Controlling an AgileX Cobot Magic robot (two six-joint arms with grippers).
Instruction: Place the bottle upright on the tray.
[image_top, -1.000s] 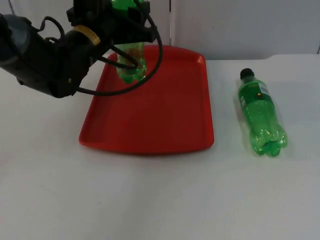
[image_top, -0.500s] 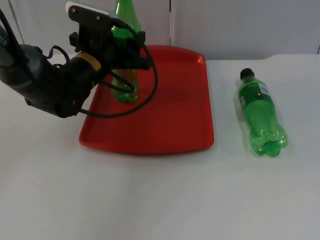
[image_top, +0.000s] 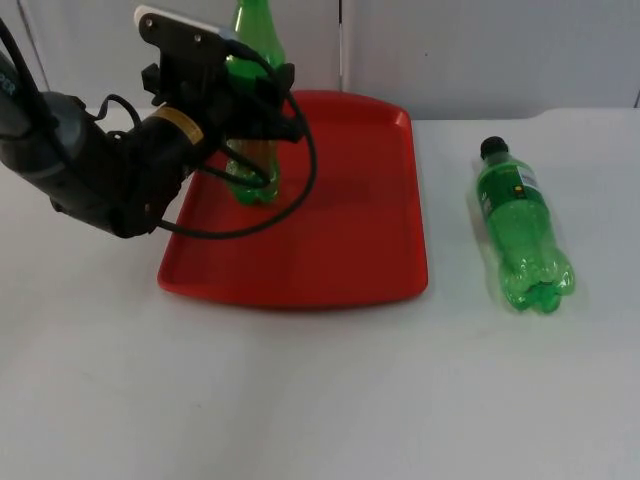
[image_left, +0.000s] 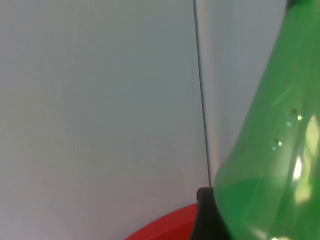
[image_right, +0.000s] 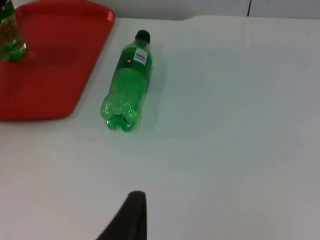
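The left tool (image_top: 262, 128) is clamped around the middle of a green bottle (image_top: 252, 100) standing upright on the red tray (image_top: 330, 230), near its far left corner. To the tool's right, past the tray's edge, a second green bottle (image_top: 521, 225) lies flat on the white tabletop (image_top: 320, 400). The right tool's finger spacing cannot be told; it waits above the tabletop.
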